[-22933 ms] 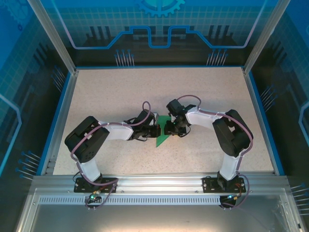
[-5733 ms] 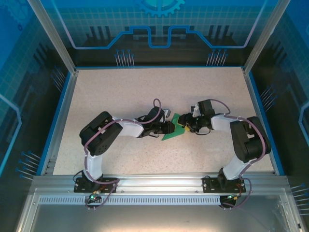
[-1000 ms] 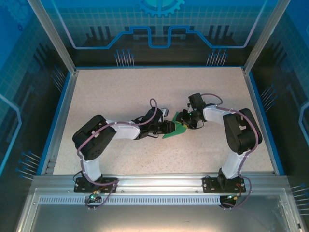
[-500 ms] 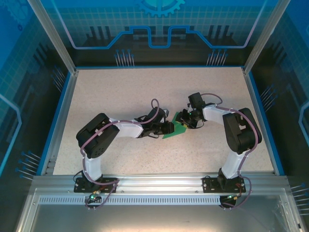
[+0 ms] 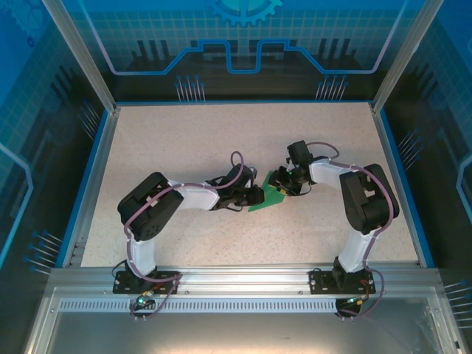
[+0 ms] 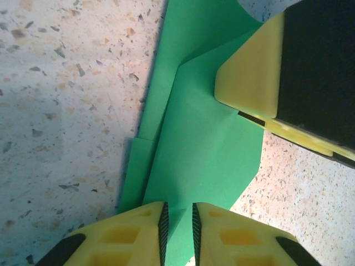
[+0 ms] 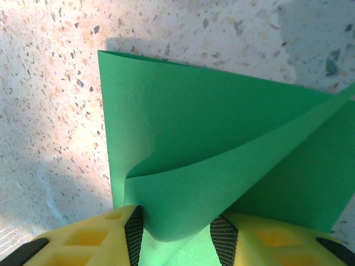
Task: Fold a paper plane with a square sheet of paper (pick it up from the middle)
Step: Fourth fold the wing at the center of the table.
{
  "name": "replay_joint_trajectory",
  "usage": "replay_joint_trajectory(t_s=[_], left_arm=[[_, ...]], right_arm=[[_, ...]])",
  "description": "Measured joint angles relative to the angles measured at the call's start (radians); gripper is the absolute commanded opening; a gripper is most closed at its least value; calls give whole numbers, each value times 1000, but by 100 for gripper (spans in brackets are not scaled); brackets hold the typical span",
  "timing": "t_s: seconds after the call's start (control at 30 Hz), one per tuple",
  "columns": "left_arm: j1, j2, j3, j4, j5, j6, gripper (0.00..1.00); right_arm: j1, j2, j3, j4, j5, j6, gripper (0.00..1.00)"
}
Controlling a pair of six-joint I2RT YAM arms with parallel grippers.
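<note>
Robot arms meet over a sheet of green paper (image 5: pixel 267 200) near the middle of a speckled table (image 5: pixel 184 140), seen from the overhead camera. At left of centre, the left gripper (image 5: pixel 256 195) reaches in from the lower left and touches the paper's left side. In its wrist camera, its yellow fingers (image 6: pixel 130 230) stand close together at the bottom of the frame, with the paper's near edge running up into the narrow gap between the black pads. They do not yet pinch the paper. The paper lies partly folded, with overlapping layers and a crease running up toward the top of that frame. It rests mostly flat on the table. At right of centre, the right gripper (image 5: pixel 285 184) comes in from the upper right. Its wrist camera shows a raised, curled flap of the paper bulging between the two pads, which press on it from both sides. The rest of the paper spreads away toward the upper right of that frame.
</note>
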Motion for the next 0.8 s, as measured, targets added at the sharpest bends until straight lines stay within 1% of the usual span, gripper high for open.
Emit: replay_joint_trajectory(t_s=[0.43, 0.6, 0.8], left_arm=[[0, 8, 20, -51, -19, -5, 9], [0, 8, 26, -71, -26, -8, 6], [0, 10, 26, -77, -27, -8, 6]], right_arm=[[0, 27, 39, -53, 3, 0, 44], [5, 35, 56, -74, 10, 0, 44], [10, 50, 80, -106, 20, 0, 46]])
